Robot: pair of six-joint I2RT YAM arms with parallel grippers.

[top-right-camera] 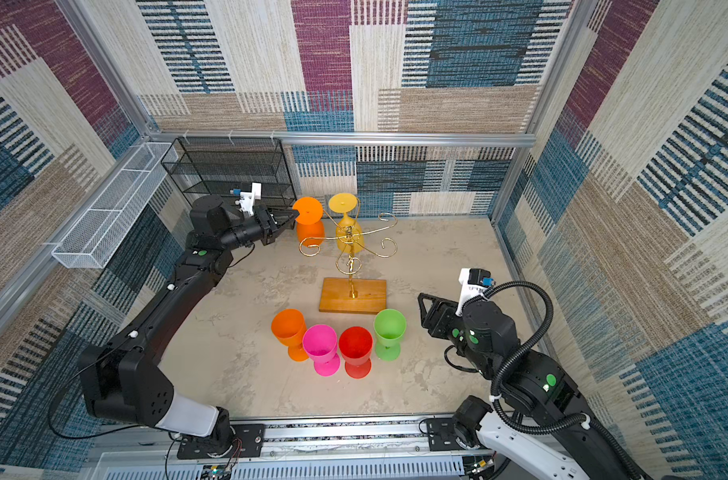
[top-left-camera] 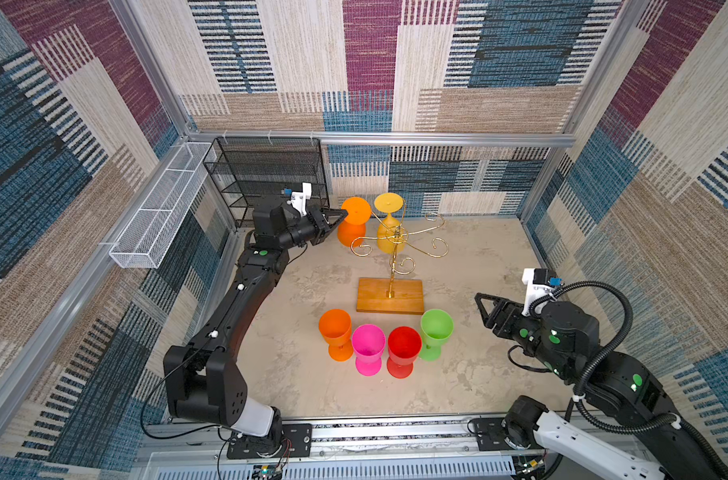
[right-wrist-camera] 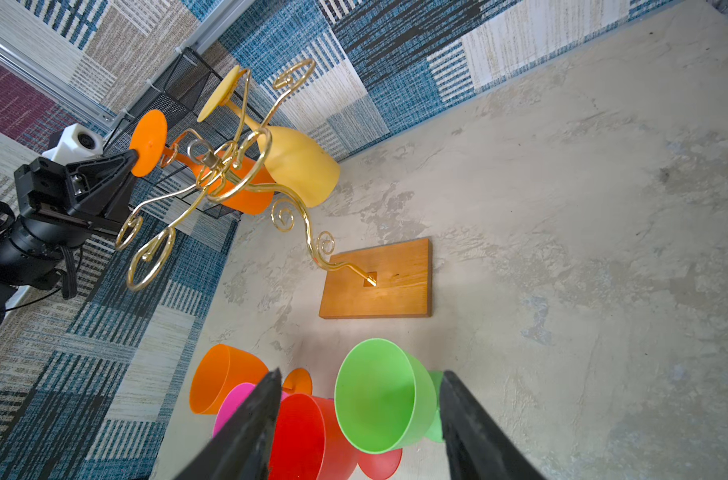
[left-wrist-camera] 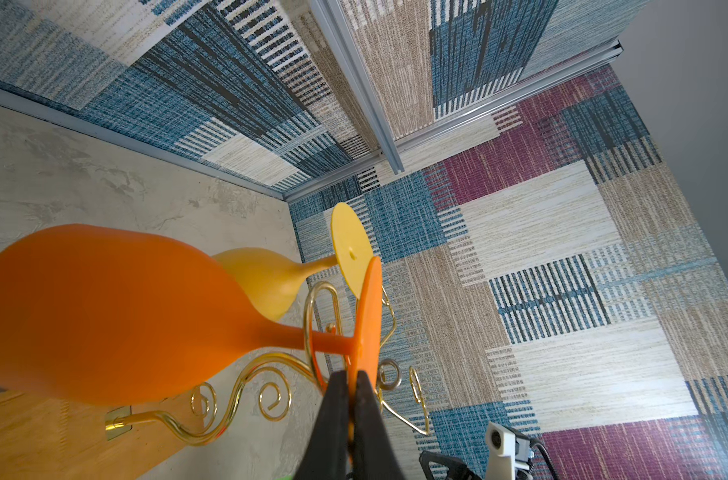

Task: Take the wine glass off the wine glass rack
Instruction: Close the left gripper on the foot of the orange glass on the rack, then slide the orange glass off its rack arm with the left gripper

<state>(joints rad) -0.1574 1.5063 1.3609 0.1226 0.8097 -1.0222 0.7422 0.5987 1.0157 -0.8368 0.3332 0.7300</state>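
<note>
Yellow glass (top-left-camera: 389, 203) hangs just beside; upright glasses (top-left-camera: 368, 340) stand on the bench (top-left-camera: 478, 257). Left tool (top-left-camera: 343, 212) clamps the foot of the orange wine glass (top-left-camera: 351, 235), inverted on the wine glass rack (top-left-camera: 399, 239); right tool (top-left-camera: 483, 307) gapes empty.

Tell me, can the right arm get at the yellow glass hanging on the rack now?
Probably yes. The right gripper is open and empty, with bare table up to the wine glass rack. The yellow glass hangs on its far side, behind empty scroll arms.
</note>
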